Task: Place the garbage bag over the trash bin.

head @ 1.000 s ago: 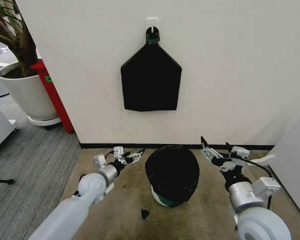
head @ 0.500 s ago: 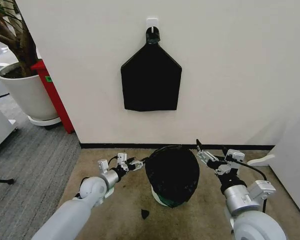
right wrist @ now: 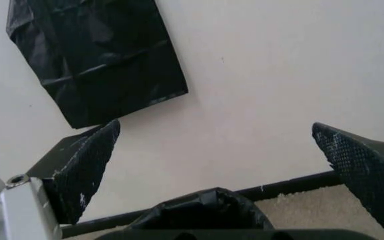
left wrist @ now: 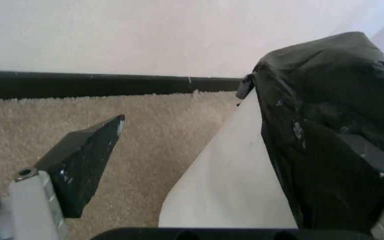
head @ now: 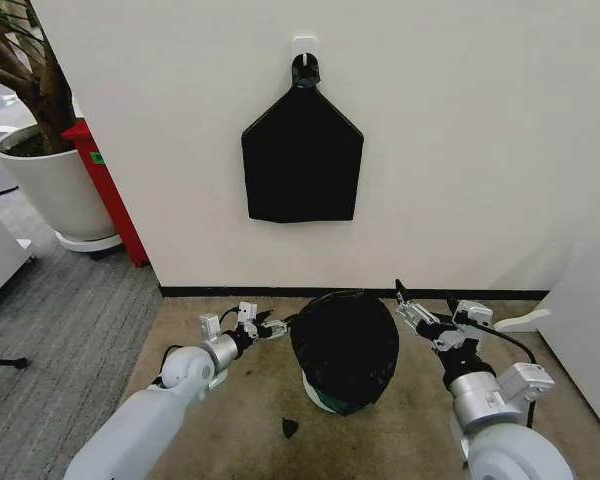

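Beige carpet (head: 250, 400), white wall (head: 460, 140), bagged trash bin (head: 325, 398) between spread left tool (head: 268, 325), spread right tool (head: 425, 300)

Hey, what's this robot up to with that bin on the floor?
A two-armed robot is fitting the garbage bag over the trash bin on the carpet by the wall. The bag already drapes over the bin's top. The left gripper sits at the bag's left edge, the right gripper just right of it; both are open.

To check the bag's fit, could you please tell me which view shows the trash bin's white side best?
The left wrist view: the trash bin shows its bare white wall below the garbage bag. The head view shows a sliver; the right wrist view, just bag.
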You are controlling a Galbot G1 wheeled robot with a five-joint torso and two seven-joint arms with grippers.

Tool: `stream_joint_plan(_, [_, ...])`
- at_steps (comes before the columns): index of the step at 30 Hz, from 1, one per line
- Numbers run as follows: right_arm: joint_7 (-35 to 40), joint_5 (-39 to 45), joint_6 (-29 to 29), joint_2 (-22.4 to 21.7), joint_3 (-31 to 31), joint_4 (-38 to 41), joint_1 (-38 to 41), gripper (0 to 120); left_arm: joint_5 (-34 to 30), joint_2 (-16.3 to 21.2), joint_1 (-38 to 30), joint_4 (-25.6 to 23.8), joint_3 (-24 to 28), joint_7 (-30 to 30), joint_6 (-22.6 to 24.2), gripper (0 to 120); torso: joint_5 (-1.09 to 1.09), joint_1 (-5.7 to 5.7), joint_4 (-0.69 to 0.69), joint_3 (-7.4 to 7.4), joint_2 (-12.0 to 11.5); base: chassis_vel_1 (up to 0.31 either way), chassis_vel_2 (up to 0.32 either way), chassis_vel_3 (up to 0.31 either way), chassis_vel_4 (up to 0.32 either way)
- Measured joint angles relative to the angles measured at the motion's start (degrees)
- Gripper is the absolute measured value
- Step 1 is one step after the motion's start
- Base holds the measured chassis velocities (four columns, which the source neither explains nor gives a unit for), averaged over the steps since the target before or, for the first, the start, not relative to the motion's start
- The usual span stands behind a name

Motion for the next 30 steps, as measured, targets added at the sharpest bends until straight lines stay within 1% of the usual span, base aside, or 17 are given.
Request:
stream_joint_plan(8, [0.00,0.20,0.00,-0.10,0.05,-0.25,0.06,100,2.16,-0.48,-1.08,2.17,0.82,1.36,-0.55,100,0.00,0.00,0.00,0.00,0.00,0.000,0.000,0.000,0.000])
stream_joint_plan(15, [0.00,0.54,0.05,-0.35,0.35,-0.59,0.15,100,4.20,-1.62,-2.21,5.70,2.75,2.35,-1.76,100,0.00,0.00,0.01,-0.01,0.00,0.000,0.000,0.000,0.000])
stream_joint_plan(20, [0.00,0.71,0.07,-0.62,0.44,-0.73,0.16,100,4.80,-2.33,-2.19,6.23,2.94,2.67,-2.30,100,0.00,0.00,0.01,-0.01,0.01,0.000,0.000,0.000,0.000])
stream_joint_plan(25, [0.00,0.89,0.07,-0.80,0.45,-1.15,0.41,100,4.49,-2.28,-1.73,5.73,2.97,2.66,-2.33,100,0.00,0.00,0.00,-0.01,0.01,0.000,0.000,0.000,0.000])
stream_joint_plan(30, [0.00,0.99,0.05,-0.79,0.12,-1.60,0.73,100,4.05,-2.31,-1.71,6.49,2.94,2.74,-2.39,100,0.00,0.00,0.00,-0.01,0.01,0.000,0.000,0.000,0.000])
